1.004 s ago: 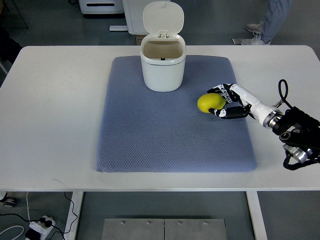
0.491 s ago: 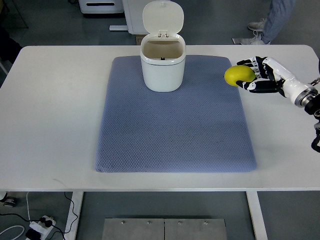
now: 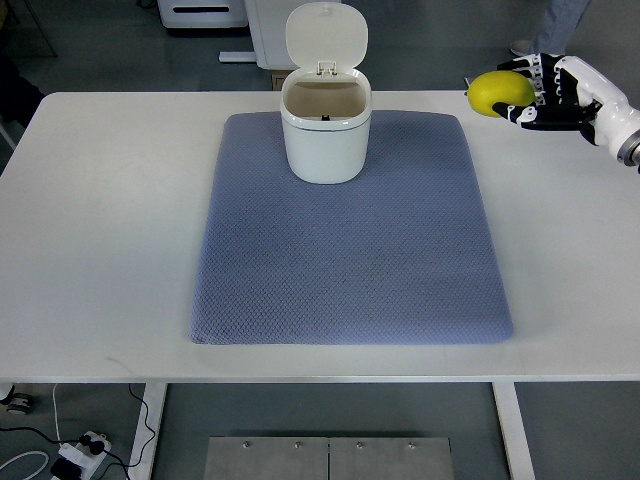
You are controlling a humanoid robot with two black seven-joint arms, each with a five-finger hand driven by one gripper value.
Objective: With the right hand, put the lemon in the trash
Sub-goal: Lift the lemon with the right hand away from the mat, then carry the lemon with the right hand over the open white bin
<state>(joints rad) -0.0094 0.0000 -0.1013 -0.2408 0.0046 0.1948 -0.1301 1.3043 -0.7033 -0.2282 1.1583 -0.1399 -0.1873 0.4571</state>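
A yellow lemon point(image 3: 499, 92) is held in my right hand point(image 3: 535, 92), whose black-and-white fingers are curled around it. The hand is raised at the upper right, over the table's far right part, to the right of the bin. The white trash bin point(image 3: 325, 125) stands at the back middle of the blue-grey mat point(image 3: 350, 250) with its lid flipped up and its inside showing empty. The left arm is not in view.
The white table point(image 3: 100, 220) carries the mat. A person's legs point(image 3: 555, 15) stand behind the table's far right corner. White equipment stands on the floor behind the bin. Cables and a power strip point(image 3: 75, 450) lie on the floor at lower left.
My right hand took the lemon off the mat's right side and lifted it up and back to the upper right. The arm now shows less in the picture.
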